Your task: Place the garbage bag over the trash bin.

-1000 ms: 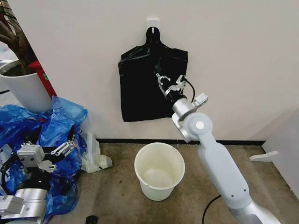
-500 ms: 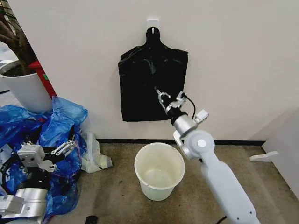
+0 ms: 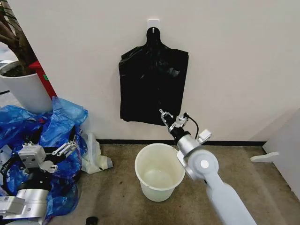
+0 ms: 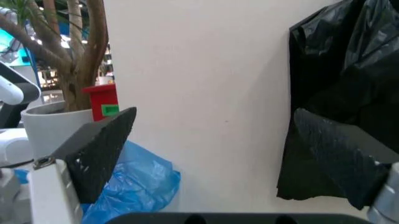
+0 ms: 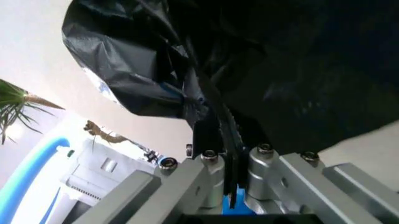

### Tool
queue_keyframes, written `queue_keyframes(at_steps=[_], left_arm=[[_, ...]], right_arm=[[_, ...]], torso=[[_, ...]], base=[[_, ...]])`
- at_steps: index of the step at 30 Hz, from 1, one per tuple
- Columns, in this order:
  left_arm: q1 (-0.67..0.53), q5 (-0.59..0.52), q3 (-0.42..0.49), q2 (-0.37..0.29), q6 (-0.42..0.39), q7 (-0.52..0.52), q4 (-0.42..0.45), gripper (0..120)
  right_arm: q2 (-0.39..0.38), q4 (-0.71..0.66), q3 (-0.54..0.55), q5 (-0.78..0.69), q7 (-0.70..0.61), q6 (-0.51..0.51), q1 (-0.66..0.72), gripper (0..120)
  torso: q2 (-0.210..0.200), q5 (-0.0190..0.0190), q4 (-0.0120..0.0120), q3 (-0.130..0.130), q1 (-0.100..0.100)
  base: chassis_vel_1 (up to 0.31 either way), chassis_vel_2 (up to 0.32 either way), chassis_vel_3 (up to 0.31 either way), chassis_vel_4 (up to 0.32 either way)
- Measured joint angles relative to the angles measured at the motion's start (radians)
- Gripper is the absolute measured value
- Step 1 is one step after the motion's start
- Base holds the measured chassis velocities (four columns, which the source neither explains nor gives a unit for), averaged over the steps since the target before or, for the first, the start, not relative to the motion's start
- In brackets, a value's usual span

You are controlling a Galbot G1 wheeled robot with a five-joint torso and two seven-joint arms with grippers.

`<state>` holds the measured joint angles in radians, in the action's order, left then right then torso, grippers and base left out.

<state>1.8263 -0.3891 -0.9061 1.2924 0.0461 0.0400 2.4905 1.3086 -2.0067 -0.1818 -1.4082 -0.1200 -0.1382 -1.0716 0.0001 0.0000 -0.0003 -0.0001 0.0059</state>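
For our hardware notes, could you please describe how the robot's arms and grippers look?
Both arms are smooth silver-grey shells. The right gripper is bare metal with a black cable looping past its wrist; the left gripper has a white body, black cables and dark textured fingers.

Head high — wrists seemingly close, wall-facing

Right tool's tips (image 5: 215, 135) apparently buried in garbage bag (image 5: 262, 60) film; plant pot (image 3: 21, 89) cropped.
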Motion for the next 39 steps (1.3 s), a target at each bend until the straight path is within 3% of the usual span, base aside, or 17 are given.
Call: queue_keyframes(at_steps=[22,39], left_arm=[[-0.005,-0.001,0.003,-0.005,0.007,-0.014,-0.002,100],[0.002,-0.002,-0.002,-0.003,0.018,-0.018,0.003,100]], right_arm=[[0.016,-0.020,-0.022,0.197,0.126,0.001,-0.245,0],[0.047,-0.008,0.002,0.258,0.152,0.031,-0.298,0]], torso=[[0.000,0.0000,-0.0001,0.000,0.000],[0.000,0.0000,0.0000,0.000,0.000]], base=[[0.000,0.000,0.000,0.000],[0.000,0.000,0.000,0.000]])
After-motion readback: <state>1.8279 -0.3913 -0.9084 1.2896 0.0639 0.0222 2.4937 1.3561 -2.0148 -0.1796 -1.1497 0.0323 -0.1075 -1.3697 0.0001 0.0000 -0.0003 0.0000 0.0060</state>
